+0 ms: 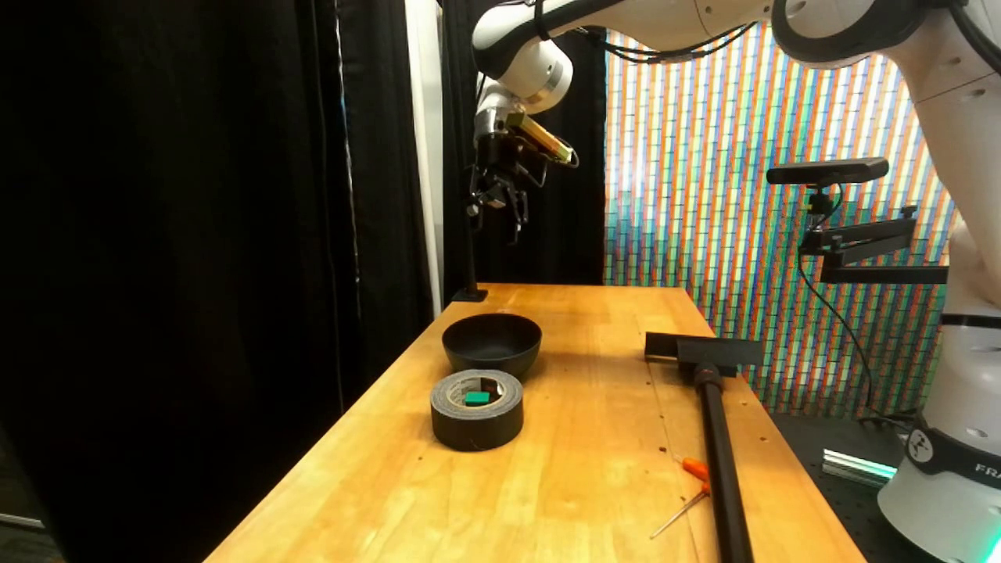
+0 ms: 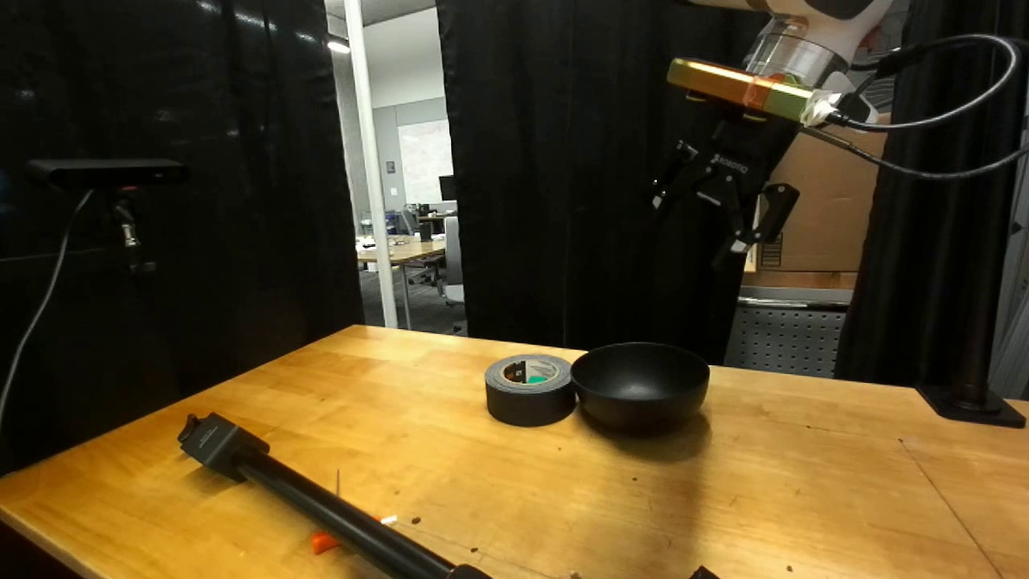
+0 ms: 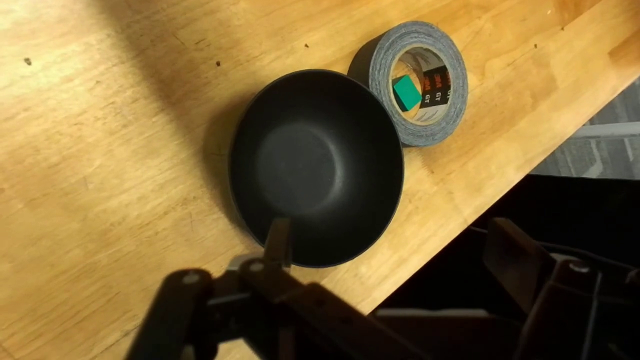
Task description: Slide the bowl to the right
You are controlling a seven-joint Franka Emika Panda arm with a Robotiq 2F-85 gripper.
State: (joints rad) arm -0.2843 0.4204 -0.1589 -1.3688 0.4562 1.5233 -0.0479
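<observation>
Long blond wooden table (image 1: 579,469), black two-fingered gripper (image 3: 390,242) up in the air with its jaws spread apart.
Round black bowl (image 3: 300,170) sits upright near one table edge, right beside a dark round tape roll (image 1: 477,430), maybe touching, kinda hard to tell; little green block (image 3: 407,93) inside the roll's ring.

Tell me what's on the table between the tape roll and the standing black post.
The bowl. In both exterior views it shows between them, beside the tape roll, with the black post farther off.
</observation>
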